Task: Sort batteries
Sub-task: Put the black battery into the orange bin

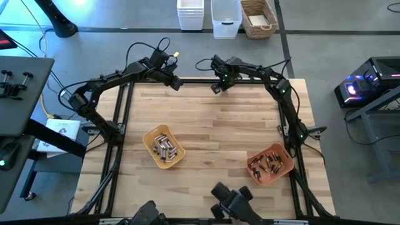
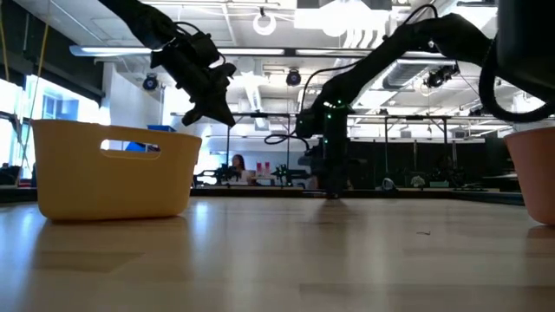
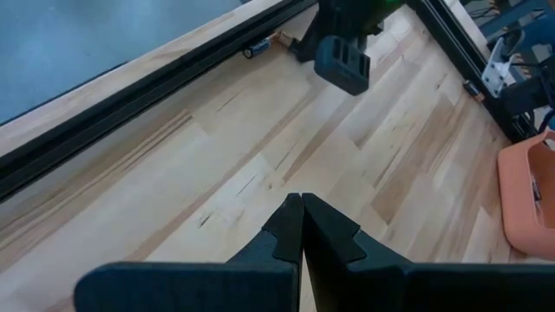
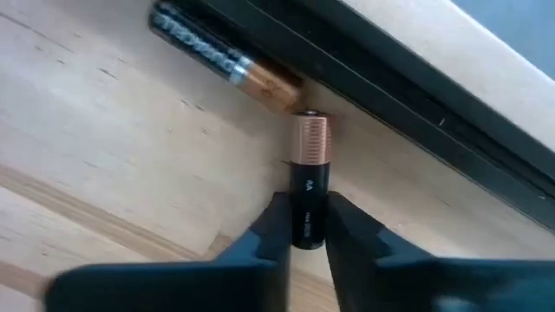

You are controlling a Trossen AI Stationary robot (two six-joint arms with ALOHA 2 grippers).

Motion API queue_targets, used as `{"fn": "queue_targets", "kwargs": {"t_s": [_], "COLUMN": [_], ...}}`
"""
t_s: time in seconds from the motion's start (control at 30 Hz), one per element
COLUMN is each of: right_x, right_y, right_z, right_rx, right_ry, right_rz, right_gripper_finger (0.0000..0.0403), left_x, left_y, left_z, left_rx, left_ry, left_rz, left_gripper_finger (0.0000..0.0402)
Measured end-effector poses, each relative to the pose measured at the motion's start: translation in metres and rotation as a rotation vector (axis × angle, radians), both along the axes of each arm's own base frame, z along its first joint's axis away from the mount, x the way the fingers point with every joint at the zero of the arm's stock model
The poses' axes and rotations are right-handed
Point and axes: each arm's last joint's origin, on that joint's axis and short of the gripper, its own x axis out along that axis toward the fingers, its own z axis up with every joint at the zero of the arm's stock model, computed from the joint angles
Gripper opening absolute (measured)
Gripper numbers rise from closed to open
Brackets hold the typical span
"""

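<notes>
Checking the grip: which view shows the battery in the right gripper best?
Right wrist view: the battery stands between the right gripper fingers. High and low views show the gripper only, not that battery; left wrist view shows just its copper end.

2 trays (image 1: 164,148), 2 loose batteries (image 4: 307,182), perhaps.

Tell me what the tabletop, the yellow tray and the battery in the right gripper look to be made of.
Tabletop: wood, pale planks with visible grain and seams, matte finish.
Yellow tray: likely moulded plastic, smooth opaque walls with a cut handle slot.
Battery between the right gripper's fingers: probably a metal cell in a glossy black and copper wrap; the casing itself cannot be confirmed.
</notes>
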Motion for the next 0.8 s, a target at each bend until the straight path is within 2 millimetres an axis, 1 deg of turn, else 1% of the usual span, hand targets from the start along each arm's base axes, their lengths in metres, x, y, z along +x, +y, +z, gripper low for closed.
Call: {"fn": "queue_targets", "kwargs": {"t_s": [0.03, 0.07, 0.2, 0.27, 0.33, 0.37, 0.5, 0.57, 0.63, 0.73, 0.8], "right_x": [-0.001, -0.001, -0.007, -0.013, -0.015, -0.016, -0.019, -0.024, -0.035, -0.059, -0.081], "right_y": [-0.001, -0.001, 0.003, 0.008, 0.013, 0.017, 0.040, 0.059, 0.085, 0.132, 0.169], "right_z": [0.000, 0.000, 0.010, 0.022, 0.041, 0.051, 0.079, 0.096, 0.105, 0.100, 0.103], "right_rx": [-0.001, -0.005, 0.007, 0.020, -0.016, -0.016, -0.008, -0.021, -0.016, 0.031, 0.051], "right_ry": [0.001, 0.004, 0.042, 0.082, 0.074, 0.070, 0.073, 0.047, 0.016, -0.015, -0.038], "right_rz": [-0.002, -0.002, 0.023, 0.053, 0.072, 0.083, 0.122, 0.123, 0.107, 0.040, -0.034], "right_gripper_finger": [0.0039, 0.0024, 0.0022, 0.0020, 0.0020, 0.0020, 0.0020, 0.0020, 0.0020, 0.0020, 0.0020], "left_x": [0.000, 0.000, 0.000, 0.000, 0.000, 0.000, 0.000, 0.000, 0.000, 0.000, 0.000], "left_y": [0.000, 0.000, 0.000, 0.000, 0.000, 0.000, 0.000, 0.000, 0.000, 0.000, 0.000], "left_z": [0.000, 0.000, 0.000, 0.000, 0.000, 0.000, 0.000, 0.000, 0.000, 0.000, 0.000], "left_rx": [0.000, 0.000, 0.000, 0.004, 0.011, 0.012, 0.011, 0.015, 0.026, 0.035, 0.040], "left_ry": [0.001, 0.000, 0.001, 0.001, 0.004, 0.003, 0.004, 0.004, 0.009, 0.013, 0.009], "left_rz": [0.000, 0.000, -0.001, -0.005, -0.012, -0.013, -0.015, -0.022, -0.034, -0.046, -0.046], "left_gripper_finger": [0.0000, 0.0000, 0.0000, 0.0000, 0.0000, 0.0000, 0.0000, 0.0000, 0.0000, 0.0000, 0.0000]}}
